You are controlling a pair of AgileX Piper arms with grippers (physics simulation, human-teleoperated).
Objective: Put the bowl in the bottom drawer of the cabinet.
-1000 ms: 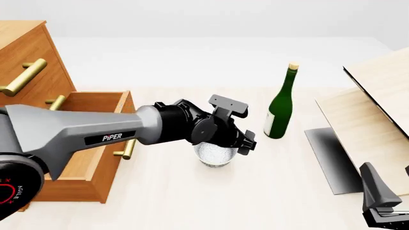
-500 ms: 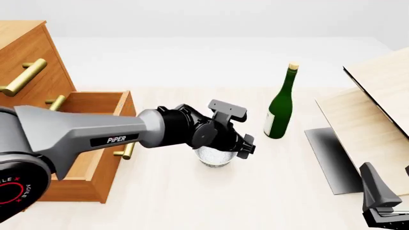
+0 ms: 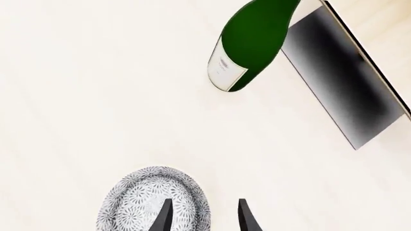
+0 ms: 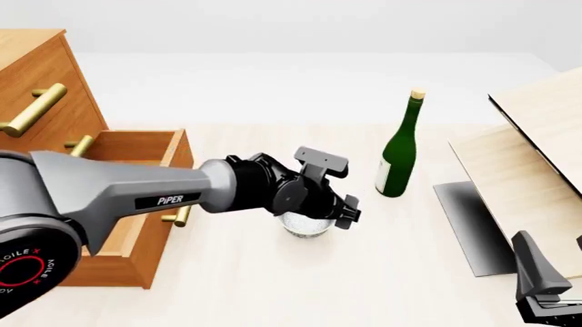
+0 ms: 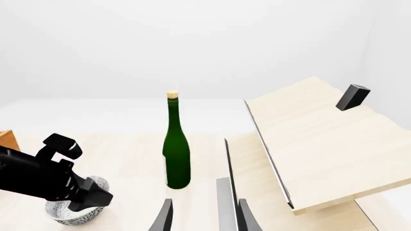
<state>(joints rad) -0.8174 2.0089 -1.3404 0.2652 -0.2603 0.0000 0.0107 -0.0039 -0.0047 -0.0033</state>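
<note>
The speckled white bowl [image 4: 304, 226] stands upright on the table, right of the cabinet [image 4: 37, 88]. The bottom drawer [image 4: 136, 204] is pulled out and open, its brass handle facing the bowl. My left gripper [image 3: 204, 219] is open and points down over the bowl [image 3: 151, 204]. One finger [image 3: 164, 219] is inside the rim and the other finger [image 3: 247, 220] is outside it. In the front view the left wrist hides most of the bowl's top. My right gripper [image 5: 204, 216] is open and empty, low at the front right [image 4: 546, 289], far from the bowl [image 5: 72, 211].
A green bottle [image 4: 399, 153] stands upright just beyond and right of the bowl. A pale light-wood box [image 4: 536, 157] with a dark panel [image 4: 473, 225] fills the right side. The upper drawers' brass handles [image 4: 35, 109] stick out at the left.
My left gripper has sunk a little lower onto the bowl and the forearm has dropped slightly. The bowl, the drawer and the right arm have not moved.
</note>
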